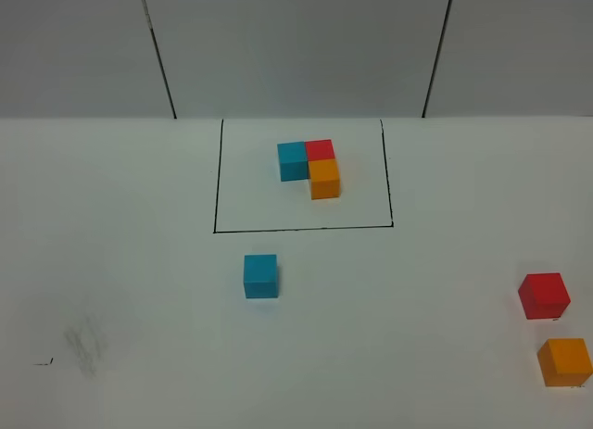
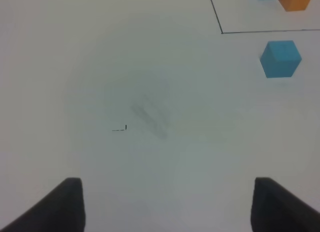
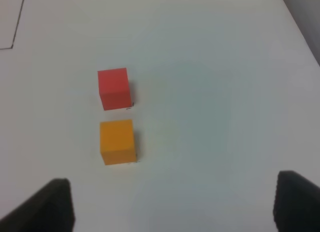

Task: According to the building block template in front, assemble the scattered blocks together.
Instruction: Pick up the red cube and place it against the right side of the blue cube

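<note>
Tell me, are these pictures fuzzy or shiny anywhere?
Exterior high view: even light, no glare, faint shadow under the loose cyan-blue matte cube. Left wrist view: the left gripper's dark fingers look blurred. Right wrist view: the right gripper's fingers blur; the red matte cube looks sharper.

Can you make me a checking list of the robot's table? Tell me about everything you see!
Surface: white table, grey smudge at left front.
Job's things: template in black frame; blue cube loose before the frame; red cube and orange cube apart at right.
Clutter: nothing seen.
Grippers: left gripper open, empty; right gripper open, empty.
Cables: two dark lines up the wall; cable or seam, cannot tell.
Surroundings: grey wall behind.
</note>
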`<state>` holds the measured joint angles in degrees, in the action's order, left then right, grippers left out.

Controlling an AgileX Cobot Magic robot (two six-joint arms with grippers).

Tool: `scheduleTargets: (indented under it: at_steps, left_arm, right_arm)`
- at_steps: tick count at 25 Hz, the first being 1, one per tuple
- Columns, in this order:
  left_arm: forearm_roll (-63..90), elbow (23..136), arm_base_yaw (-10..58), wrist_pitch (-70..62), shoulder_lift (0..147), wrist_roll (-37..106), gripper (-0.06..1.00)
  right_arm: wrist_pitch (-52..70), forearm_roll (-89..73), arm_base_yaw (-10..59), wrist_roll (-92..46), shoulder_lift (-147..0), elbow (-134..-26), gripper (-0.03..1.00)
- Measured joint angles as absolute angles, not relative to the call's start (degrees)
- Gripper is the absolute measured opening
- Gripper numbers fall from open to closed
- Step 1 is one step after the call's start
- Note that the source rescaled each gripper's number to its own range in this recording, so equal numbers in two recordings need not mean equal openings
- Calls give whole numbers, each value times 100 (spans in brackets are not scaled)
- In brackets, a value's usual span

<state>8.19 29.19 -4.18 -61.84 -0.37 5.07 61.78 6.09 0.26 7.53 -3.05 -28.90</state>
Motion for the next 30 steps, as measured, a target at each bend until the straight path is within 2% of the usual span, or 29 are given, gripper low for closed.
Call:
scheduleTargets:
  at_steps: [21, 30]
  left_arm:
    - [819, 2919, -418, -6171, -37, 493, 99]
    - [828, 2919, -418, -6171, -37, 493, 99]
  right_arm:
    - [6159, 609, 26, 747, -355, -2896, 65]
    - [5214, 579, 26, 576, -1463, -3113, 65]
